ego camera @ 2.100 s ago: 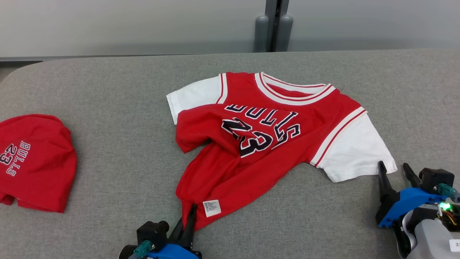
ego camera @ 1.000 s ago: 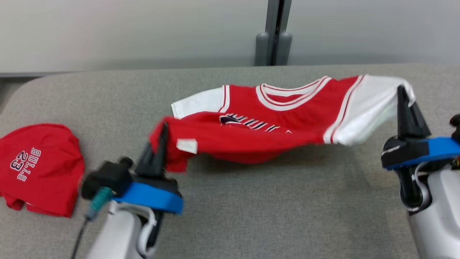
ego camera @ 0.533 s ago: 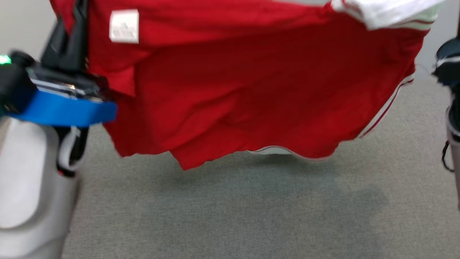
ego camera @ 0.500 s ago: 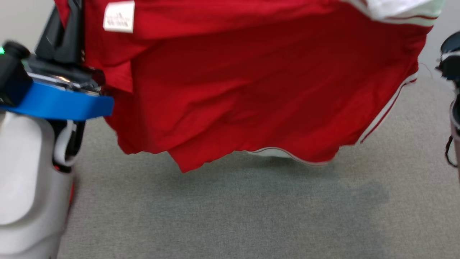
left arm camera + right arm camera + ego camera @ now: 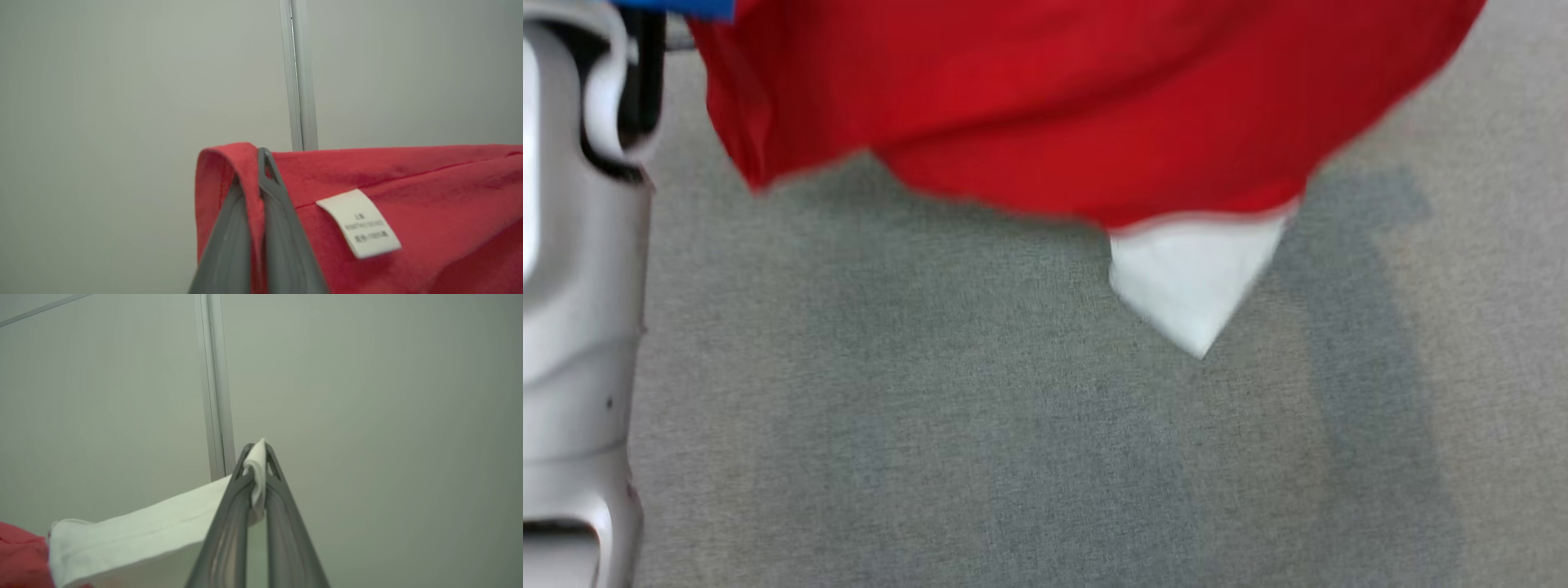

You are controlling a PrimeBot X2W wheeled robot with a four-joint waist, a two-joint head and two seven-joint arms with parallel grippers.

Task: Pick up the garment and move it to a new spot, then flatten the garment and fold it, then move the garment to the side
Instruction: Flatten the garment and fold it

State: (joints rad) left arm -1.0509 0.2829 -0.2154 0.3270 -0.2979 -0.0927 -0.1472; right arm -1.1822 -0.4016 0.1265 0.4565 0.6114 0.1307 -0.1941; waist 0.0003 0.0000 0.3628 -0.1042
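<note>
Left gripper (image 5: 261, 171): jaws pressed together on a folded corner of the garment's (image 5: 1078, 106) red hem, cloth wrapped over one fingertip; care label (image 5: 359, 222) just beside the pinch.

Right gripper (image 5: 257, 457): jaws likewise closed, only a thin tuft of the white sleeve (image 5: 143, 535) edge poking out at the tips; the rest of that sleeve trails off to the side toward the red body.

Garment hangs in the air between the two holds, above the grey table (image 5: 1013, 457); the red body sags in the middle; the other white sleeve (image 5: 1196, 278) dangles lowest, its point close over the table; touching or not, cannot tell; head view is blurred. Pale left forearm (image 5: 572, 327) stands at that view's edge; plain wall (image 5: 122, 102) behind both wrist views.

Risks, as judged:
- right hold is slight, just an edge of sleeve; a quick swing or a pull apart could draw it out, dropping that side in a heap;
- holds are a hem corner and a sleeve, not matching corners; laid down so, the cloth likely lands skewed and creased;
- the dangling sleeve would meet the table first; it may tuck under the body and need freeing before flattening;
- the slack middle could fold on itself if lowered without tension.
</note>
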